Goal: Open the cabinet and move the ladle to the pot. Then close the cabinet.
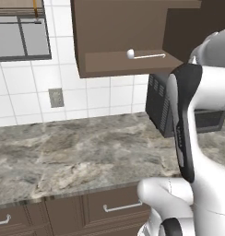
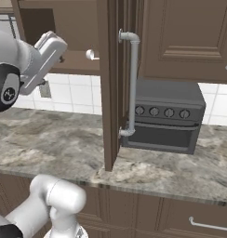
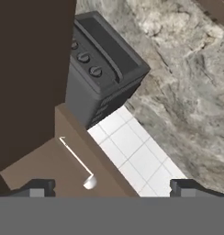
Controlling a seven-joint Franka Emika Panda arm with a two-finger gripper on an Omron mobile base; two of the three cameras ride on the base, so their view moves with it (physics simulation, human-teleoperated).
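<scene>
Simulated kitchen, white tile wall behind a grey marbled tabletop [image 1: 77, 152] with brown drawers under its front edge. Nearest the camera, the white arm rose from the base; its end effector [image 3: 111, 187] had its two tips spread wide apart, nothing between them, aimed at the shelf. One cabinet [image 2: 108, 88] stood open, door swung out edge-on with its one long silver bar handle [image 2: 132, 83]. Behind the door sat one dark toaster oven [image 2: 169, 116] on the tabletop. Farthest and highest, one ladle [image 1: 146, 55] lay flat on the cabinet's bottom shelf, bowl toward the wall side, handle pointing at the oven side. One wall outlet [image 1: 56, 97] on the tile. The pot was out of frame. Judged step: opening done, reach for the ladle in hand. Next move called for lowering the tips around the thin handle and closing; slip risk likely since it's slim and flat on the shelf.
</scene>
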